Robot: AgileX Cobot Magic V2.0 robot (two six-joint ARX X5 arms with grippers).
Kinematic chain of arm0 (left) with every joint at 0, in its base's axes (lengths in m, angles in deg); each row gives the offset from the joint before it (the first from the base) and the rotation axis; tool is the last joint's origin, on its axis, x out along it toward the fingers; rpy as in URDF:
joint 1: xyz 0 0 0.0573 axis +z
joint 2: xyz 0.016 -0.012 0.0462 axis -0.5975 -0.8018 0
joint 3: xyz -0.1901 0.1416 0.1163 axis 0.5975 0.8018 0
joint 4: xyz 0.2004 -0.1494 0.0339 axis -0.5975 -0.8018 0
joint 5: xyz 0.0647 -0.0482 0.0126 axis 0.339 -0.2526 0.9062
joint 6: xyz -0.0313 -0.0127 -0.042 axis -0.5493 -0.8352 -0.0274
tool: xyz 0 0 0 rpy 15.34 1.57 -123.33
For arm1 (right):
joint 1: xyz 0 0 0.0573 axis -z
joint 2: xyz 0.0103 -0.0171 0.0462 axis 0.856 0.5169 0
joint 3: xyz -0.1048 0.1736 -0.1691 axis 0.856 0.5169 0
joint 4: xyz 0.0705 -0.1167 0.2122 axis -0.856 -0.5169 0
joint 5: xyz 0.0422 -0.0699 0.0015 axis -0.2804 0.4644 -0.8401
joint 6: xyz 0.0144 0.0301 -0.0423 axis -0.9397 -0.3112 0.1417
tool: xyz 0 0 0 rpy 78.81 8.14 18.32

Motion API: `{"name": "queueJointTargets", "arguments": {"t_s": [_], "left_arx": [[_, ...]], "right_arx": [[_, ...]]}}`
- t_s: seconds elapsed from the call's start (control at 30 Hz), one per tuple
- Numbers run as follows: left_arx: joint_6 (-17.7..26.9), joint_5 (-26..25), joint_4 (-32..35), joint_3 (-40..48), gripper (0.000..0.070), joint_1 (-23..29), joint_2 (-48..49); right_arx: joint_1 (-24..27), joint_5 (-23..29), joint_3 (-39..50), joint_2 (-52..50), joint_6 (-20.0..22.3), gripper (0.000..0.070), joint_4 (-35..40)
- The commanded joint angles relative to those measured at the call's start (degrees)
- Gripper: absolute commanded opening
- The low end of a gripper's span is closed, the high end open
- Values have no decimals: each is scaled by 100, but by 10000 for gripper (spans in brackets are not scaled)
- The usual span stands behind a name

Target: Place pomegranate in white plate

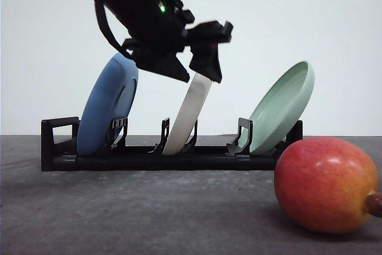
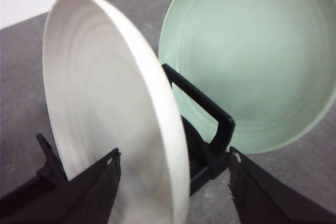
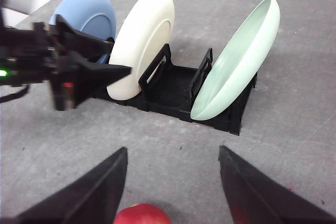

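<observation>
A black rack (image 1: 149,158) stands on the grey worktop (image 1: 137,213) and holds three plates on edge, each in its own slot and leaning right: a blue plate (image 1: 107,107) at the left, the white plate (image 1: 188,114) in the middle, a pale green plate (image 1: 283,106) at the right. The left gripper (image 1: 194,71) is at the top edge of the white plate, jaws apart, one finger on each side of the rim. The pomegranate (image 1: 325,184) lies on the worktop, near and to the right of the rack, apart from it. Its long axis runs left to right, with the brown crown nub (image 1: 375,204) pointing right. The right gripper (image 3: 173,187) hangs over the near worktop with jaws apart, the fruit's red top below its fingers.
</observation>
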Motion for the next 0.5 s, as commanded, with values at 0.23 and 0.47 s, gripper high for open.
{"name": "queueJointTargets", "arguments": {"t_s": [0.23, 0.47], "left_arx": [[-75, 97, 55, -137, 86, -67, -208], [-552, 58, 48, -137, 10, -72, -206]], "right_arx": [[-26, 0, -94, 13, -15, 352, 57], [-26, 0, -94, 13, -15, 352, 55]]}}
